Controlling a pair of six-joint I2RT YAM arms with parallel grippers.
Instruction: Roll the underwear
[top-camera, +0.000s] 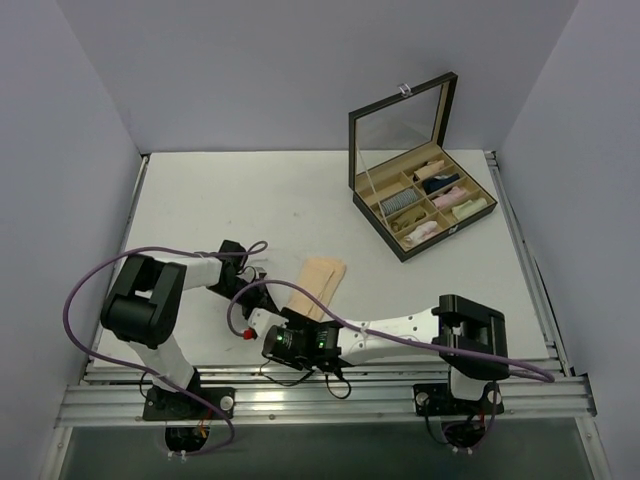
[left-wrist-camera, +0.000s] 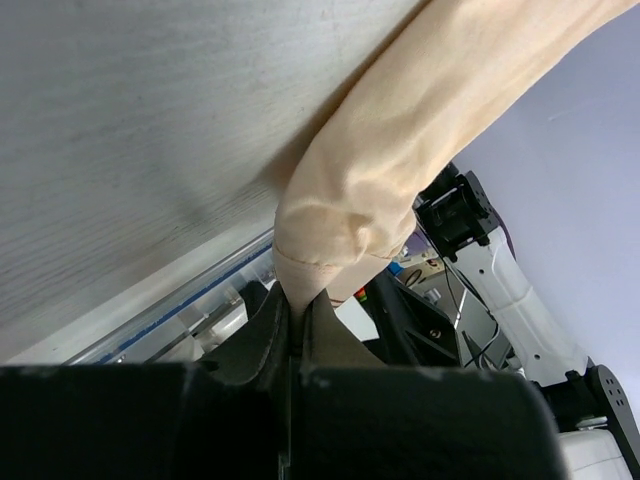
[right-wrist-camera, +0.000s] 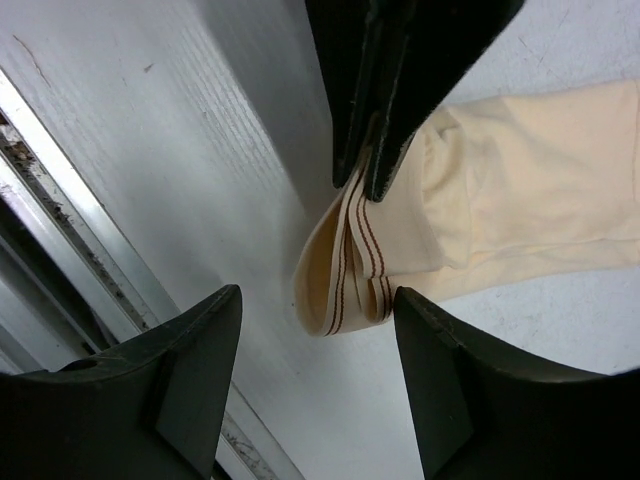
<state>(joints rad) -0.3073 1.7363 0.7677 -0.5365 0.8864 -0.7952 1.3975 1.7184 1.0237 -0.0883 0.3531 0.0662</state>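
The rail (top-camera: 370, 402) at the near edge carried both arm bases. From there you had the left arm (top-camera: 140, 305) reaching in toward the near middle of the desk (top-camera: 220, 200). The right arm (top-camera: 395, 335) lay low across the front and met it there.

You had the left jaws shut on the underwear (top-camera: 318, 283), pinching its near end. In the right wrist view, the pinch sat on the striped waistband (right-wrist-camera: 345, 270). The waistband was doubled into a loop below the left fingers (right-wrist-camera: 350, 90). In the left wrist view, the underwear (left-wrist-camera: 400, 150) ran straight out of those closed fingers (left-wrist-camera: 265, 340).

You had the right jaws wide open and holding nothing. Their two fingers (right-wrist-camera: 190, 380) stood on either side of the loop, one clear of it and the other just beside it.

The underwear lay on the desk just beyond both wrists, near the front centre. Its length ran away toward the far right.

Well apart, at the far right, a box (top-camera: 398, 243) stood with its lid (top-camera: 400, 120) raised. Its compartments held cloth rolls (top-camera: 425, 230).
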